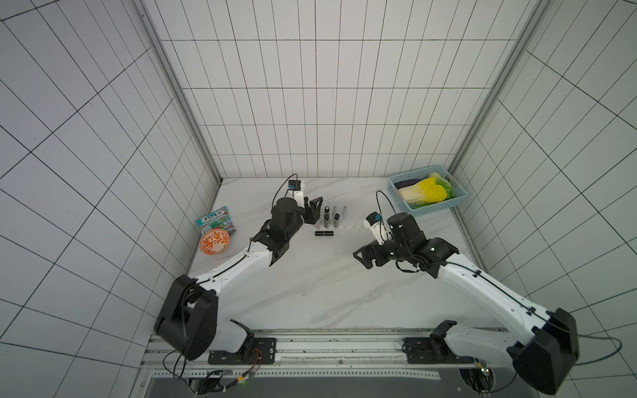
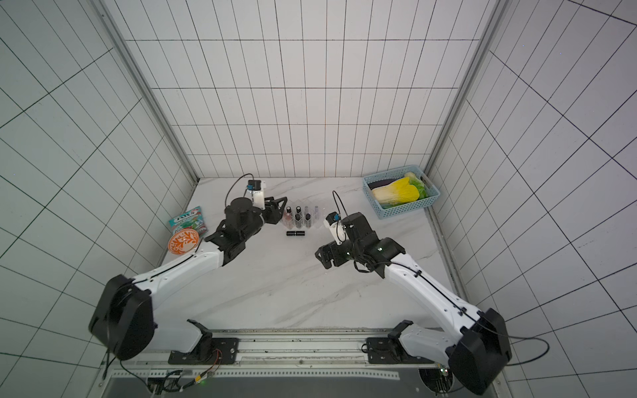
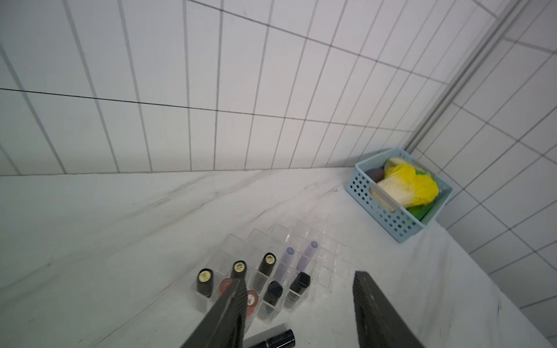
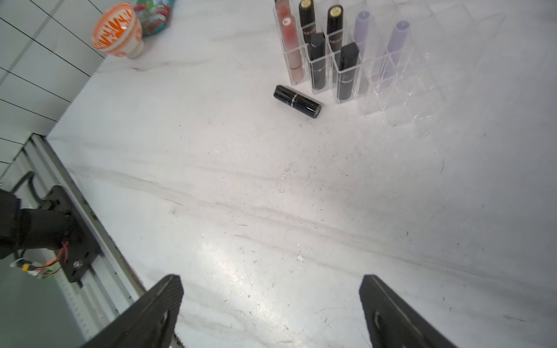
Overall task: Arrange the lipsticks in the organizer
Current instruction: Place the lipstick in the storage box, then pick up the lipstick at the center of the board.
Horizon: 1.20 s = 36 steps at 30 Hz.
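**Tabletop contents, listed left to right**

1. Teal snack packet (image 1: pixel 216 224), at the left wall. The print was too small to read.
2. Orange-and-white patterned bowl (image 1: pixel 214 243), just in front of the packet.
3. Left arm, stretched diagonally from its front-left base toward the far middle of the table (image 1: pixel 310 296). The left gripper (image 3: pixel 298 289) pointed at the organizer's left side. Its fingers stood moderately apart and held nothing.
4. Clear stepped organizer (image 4: pixel 416 90), at the far centre. Its empty slots were hard to make out against the marble.
5. Lipsticks (image 3: pixel 267 265), nine upright in the organizer's left-hand slots: five black, two pink, two lavender. One pink tube was partly hidden behind a gripper finger (image 3: pixel 232 301) in the left wrist view.
6. Loose black lipstick (image 4: pixel 297 101), lying on its side just in front of the organizer. It was cut off by the frame edge in the left wrist view.
7. Right arm, elbow bent. The right gripper (image 4: pixel 269 286) pointed leftward over bare marble, fingers spread wide and empty.
8. Light-blue perforated basket (image 1: pixel 406 204), in the far-right corner, holding a toy cabbage (image 1: pixel 427 193). A dark purple item behind the cabbage could not be identified.
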Each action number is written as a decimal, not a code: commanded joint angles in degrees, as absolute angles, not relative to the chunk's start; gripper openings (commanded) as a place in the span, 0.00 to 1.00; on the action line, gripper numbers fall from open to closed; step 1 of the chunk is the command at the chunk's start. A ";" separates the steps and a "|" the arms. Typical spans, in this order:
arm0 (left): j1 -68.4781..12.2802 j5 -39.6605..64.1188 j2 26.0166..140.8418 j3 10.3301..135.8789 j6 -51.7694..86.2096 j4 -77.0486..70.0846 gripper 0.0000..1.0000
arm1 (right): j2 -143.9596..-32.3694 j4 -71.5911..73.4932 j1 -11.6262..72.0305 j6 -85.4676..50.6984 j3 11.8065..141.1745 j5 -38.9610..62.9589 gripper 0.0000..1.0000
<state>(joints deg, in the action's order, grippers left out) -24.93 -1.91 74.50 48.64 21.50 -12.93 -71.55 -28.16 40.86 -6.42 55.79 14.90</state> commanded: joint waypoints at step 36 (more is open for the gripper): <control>-0.60 12.61 58.75 29.71 36.98 -10.90 0.54 | -128.57 -28.78 44.66 8.08 101.73 15.92 0.97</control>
<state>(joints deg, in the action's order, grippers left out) -0.93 11.55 58.22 28.08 37.50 -10.87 -127.33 -26.89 44.38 7.14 100.31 14.35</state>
